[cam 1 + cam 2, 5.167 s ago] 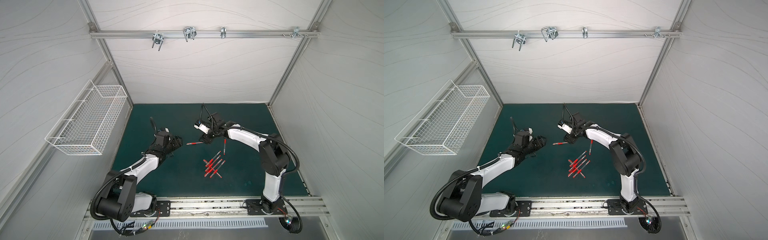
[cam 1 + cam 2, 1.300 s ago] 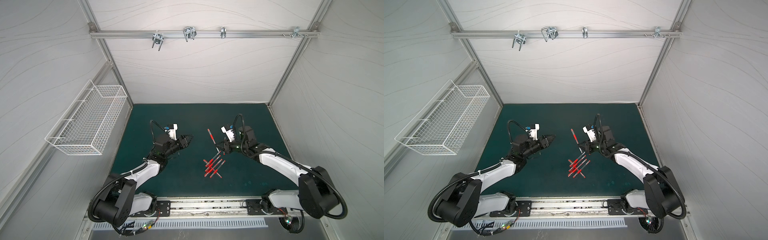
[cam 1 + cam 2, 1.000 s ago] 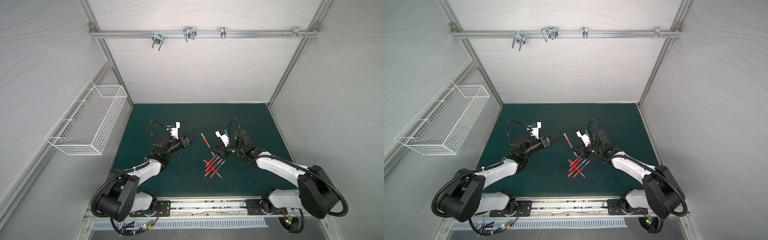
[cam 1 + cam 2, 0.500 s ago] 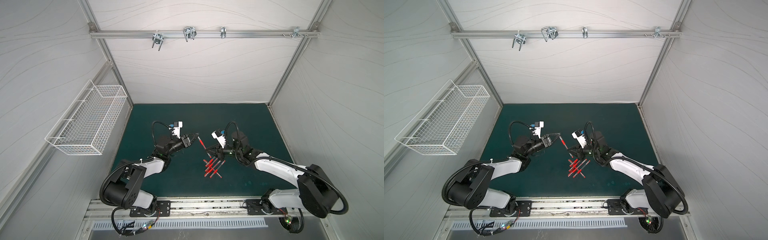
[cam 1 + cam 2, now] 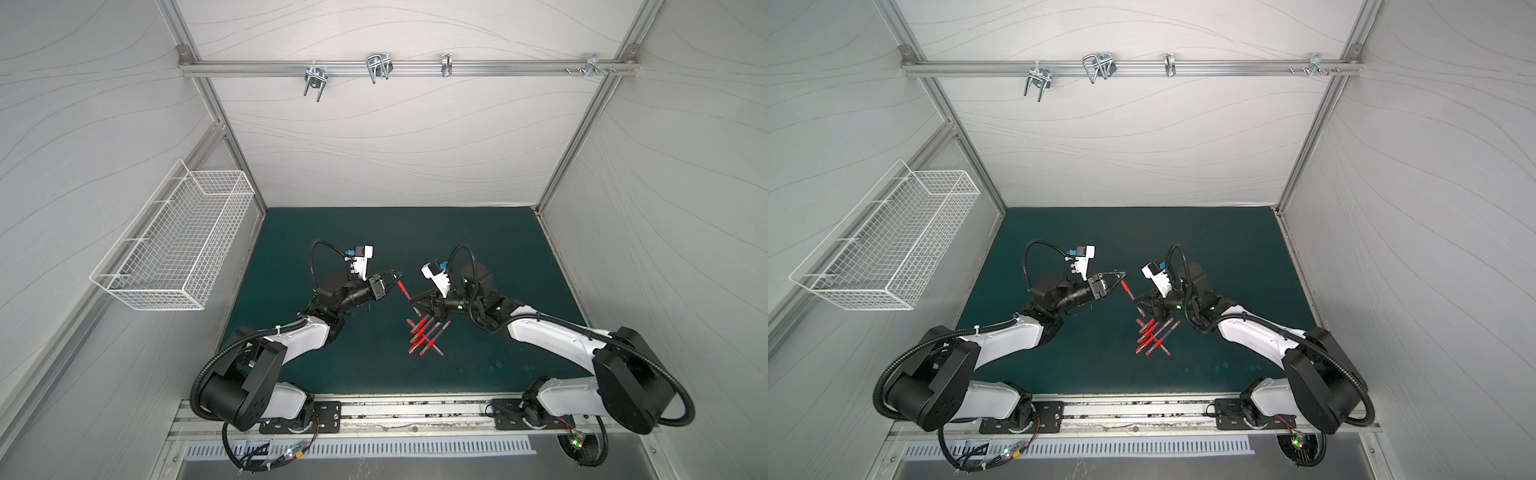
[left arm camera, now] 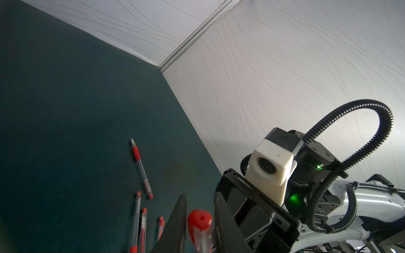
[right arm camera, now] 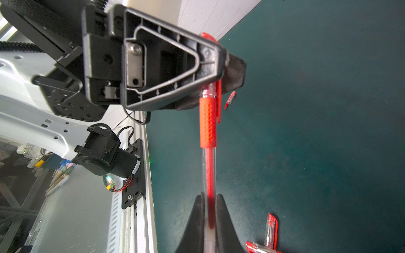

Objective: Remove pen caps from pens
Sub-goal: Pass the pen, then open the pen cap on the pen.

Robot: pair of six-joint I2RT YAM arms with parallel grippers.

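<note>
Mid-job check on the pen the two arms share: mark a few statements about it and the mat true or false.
1. The right gripper clamps the held pen by its clear barrel. True.
2. The left gripper pinches the pen cap on that pen. True.
3. The held pen rests on the green mat. False: it is held in the air above it.
4. No cap is off yet. False: a loose cap lies on the mat.

Soft even light, blurry wrist-view foregrounds
</note>
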